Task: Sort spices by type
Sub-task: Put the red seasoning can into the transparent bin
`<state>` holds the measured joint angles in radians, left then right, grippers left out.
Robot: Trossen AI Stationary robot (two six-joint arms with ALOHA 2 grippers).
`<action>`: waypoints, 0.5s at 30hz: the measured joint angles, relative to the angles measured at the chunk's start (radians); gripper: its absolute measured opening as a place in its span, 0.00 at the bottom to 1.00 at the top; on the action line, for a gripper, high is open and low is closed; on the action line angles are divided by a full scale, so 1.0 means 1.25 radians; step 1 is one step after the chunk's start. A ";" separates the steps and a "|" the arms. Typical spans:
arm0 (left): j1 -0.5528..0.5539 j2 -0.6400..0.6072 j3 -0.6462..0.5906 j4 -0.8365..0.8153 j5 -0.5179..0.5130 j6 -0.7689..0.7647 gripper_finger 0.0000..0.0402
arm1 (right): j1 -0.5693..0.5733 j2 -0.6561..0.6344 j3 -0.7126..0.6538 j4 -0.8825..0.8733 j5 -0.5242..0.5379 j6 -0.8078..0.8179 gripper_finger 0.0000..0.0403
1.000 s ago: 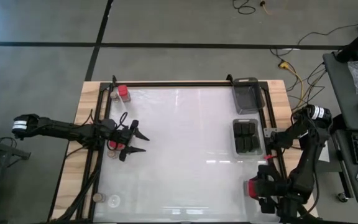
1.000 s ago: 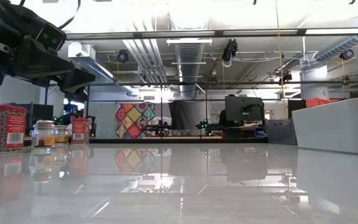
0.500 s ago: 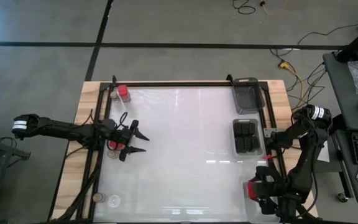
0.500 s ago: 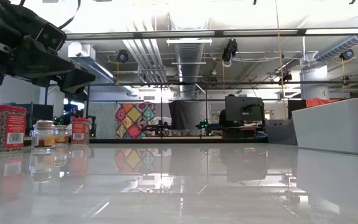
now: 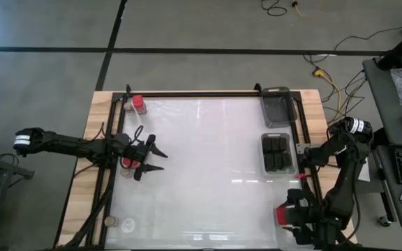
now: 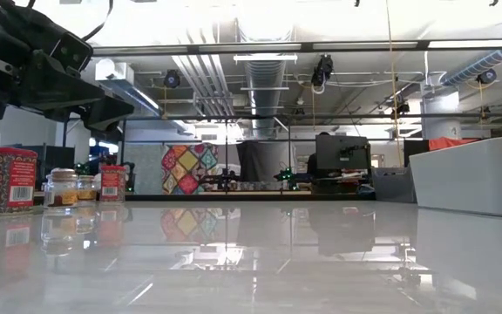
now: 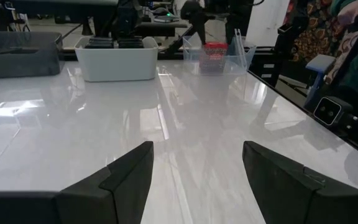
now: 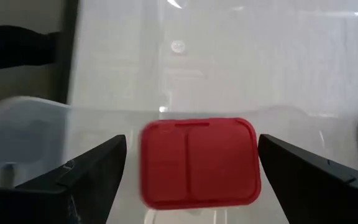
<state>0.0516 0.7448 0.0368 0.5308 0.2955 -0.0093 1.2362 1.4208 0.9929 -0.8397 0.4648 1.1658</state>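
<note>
At the table's near right corner, the right gripper (image 8: 188, 180) hung over a red spice block (image 8: 198, 162) that sat in a clear tray (image 8: 23, 124). Over the last second its jaws had widened from partly spread to fully spread, and in the right wrist view the left finger stood clear of the block's side with the right fingertip just at its edge, so the block looked released, not held. In the high view the gripper (image 5: 300, 224) had slid slightly toward the table's near edge versus a second ago; the red block (image 5: 283, 214) showed just beside it. My read: that was a drop-off finishing, one red block parked in its tray, with the arm due to lift out next. The left gripper (image 5: 147, 158) had not moved at all: it hovered over the left side of the table (image 5: 208, 174) with its fingers (image 7: 129, 174) spread apart and nothing between them, only bare tabletop ahead. Right beside it sat small round jars (image 5: 126, 168), and more jars (image 5: 117, 223) stood at the near left corner. Another red block (image 5: 138, 104) stood at the far left corner beside a jar. Dark blocks (image 5: 276, 152) already sat grouped in a white bin (image 5: 264, 160) on the right, with a grey bin (image 5: 278, 106) behind it. The low view showed a red tin (image 6: 3, 180), jars (image 6: 62, 187) and another red block (image 6: 111, 182) on the left. Sorting looked partway done: the left-side reds and the jars were not yet gathered.
</note>
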 joint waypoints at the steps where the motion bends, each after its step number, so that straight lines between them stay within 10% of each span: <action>1: 0.000 0.000 0.000 0.000 0.000 0.000 0.58 | 0.000 -0.001 0.012 -0.001 0.000 -0.007 0.88; 15: 0.000 0.000 0.000 0.000 0.000 0.000 0.58 | -0.060 -0.004 0.201 -0.084 0.209 -0.193 0.88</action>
<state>0.0513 0.7448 0.0368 0.5308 0.2955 -0.0093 1.1606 1.4155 1.2445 -0.9444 0.7259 0.9240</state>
